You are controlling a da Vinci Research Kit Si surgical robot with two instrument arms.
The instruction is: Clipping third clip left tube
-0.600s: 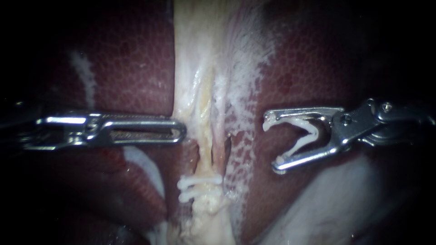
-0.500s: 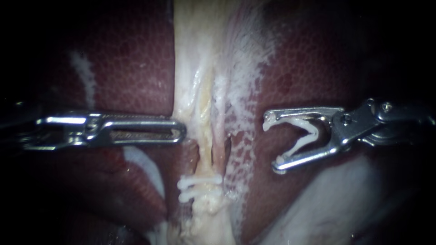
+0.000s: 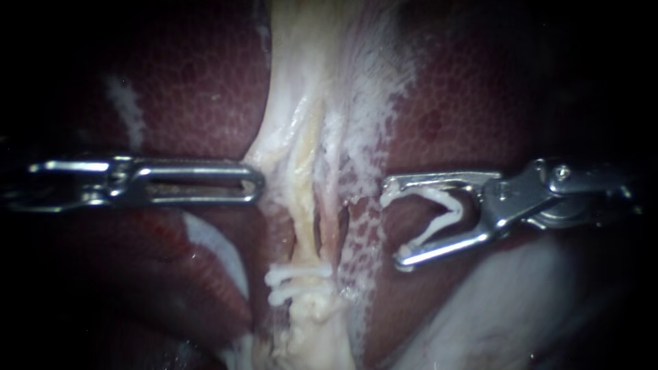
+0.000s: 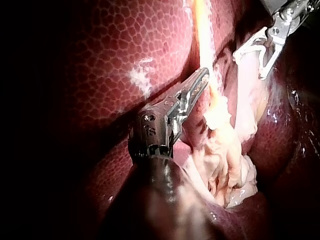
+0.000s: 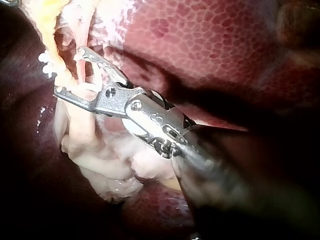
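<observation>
while the left hand [image 3: 258, 183] pinches pale tissue [image 3: 284, 140], the right hand [image 3: 394, 226], spread wide, carries a clip [image 3: 442, 216].

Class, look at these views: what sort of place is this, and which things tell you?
Probably a surgical practice bench, seen close up: mottled red liver, a pale tube bearing two white clips, the left instrument gripping pale tissue, and the right instrument carrying an open clip.

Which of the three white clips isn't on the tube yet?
The open clip held by the right tool; the other two clips are shut across the tube, side by side.
</observation>
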